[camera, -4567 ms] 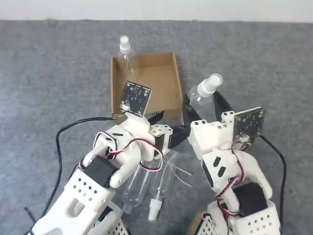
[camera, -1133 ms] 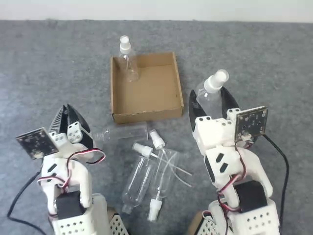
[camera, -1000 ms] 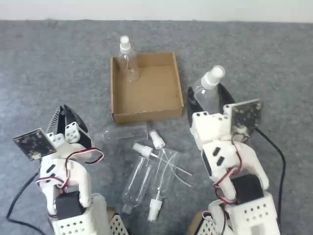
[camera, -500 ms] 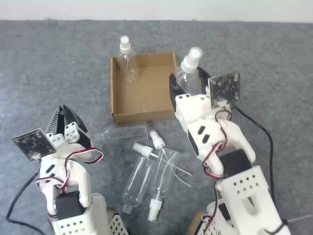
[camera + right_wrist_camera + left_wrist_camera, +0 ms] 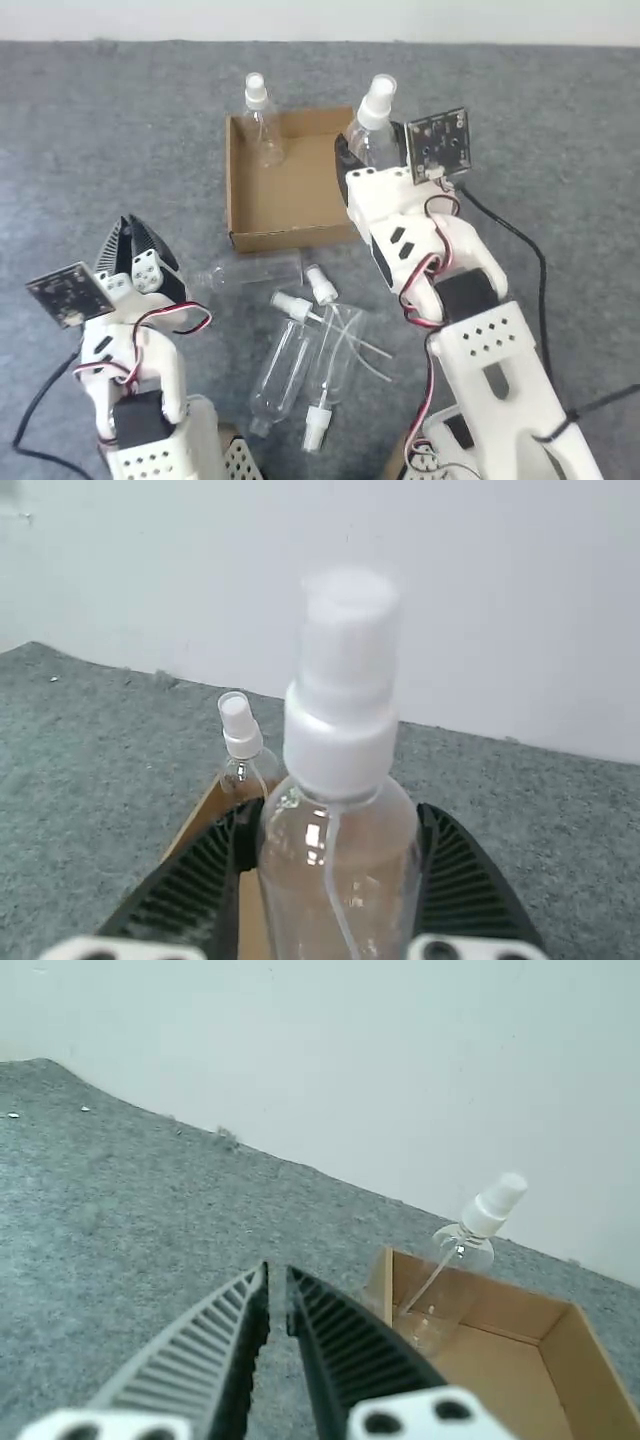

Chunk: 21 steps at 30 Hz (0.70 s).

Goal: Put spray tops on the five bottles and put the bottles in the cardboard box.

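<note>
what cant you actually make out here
- High view: held bottle base, hidden behind the right gripper; whether it touches the cardboard box floor is unclear.
- Right wrist view: box interior, blocked by that bottle.
- Left wrist view: box cut off by the edge.
- High view: clear loose bottles overlap; count uncertain.

Your left arm (image 5: 135, 375) and right arm (image 5: 490, 345) are white plastic with black motors (image 5: 465, 295). Red, white and black wires (image 5: 172, 316) loop at the joints. Each wrist carries a dark board (image 5: 438, 143); the fingers (image 5: 340, 1340) are black, ribbed.
</note>
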Tool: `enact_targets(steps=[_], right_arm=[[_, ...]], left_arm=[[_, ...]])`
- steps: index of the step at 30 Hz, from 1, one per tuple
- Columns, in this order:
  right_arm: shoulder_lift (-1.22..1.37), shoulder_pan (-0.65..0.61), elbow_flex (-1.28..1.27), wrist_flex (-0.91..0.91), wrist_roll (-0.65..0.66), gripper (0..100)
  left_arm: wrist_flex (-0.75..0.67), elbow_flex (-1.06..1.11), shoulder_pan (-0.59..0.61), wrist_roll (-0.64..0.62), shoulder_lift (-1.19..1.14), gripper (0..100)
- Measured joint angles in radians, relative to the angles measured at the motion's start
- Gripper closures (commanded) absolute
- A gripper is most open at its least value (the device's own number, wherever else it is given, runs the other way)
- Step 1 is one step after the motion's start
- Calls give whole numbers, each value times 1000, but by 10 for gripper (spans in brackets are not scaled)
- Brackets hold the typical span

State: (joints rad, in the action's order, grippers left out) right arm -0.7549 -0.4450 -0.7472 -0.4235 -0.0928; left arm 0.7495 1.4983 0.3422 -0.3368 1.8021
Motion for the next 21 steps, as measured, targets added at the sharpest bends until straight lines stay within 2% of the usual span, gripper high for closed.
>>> enact_targets(steps=[21], right_arm=[[250, 2, 206, 2, 0, 884]], left_arm=[[0, 0, -2, 0, 0, 973]])
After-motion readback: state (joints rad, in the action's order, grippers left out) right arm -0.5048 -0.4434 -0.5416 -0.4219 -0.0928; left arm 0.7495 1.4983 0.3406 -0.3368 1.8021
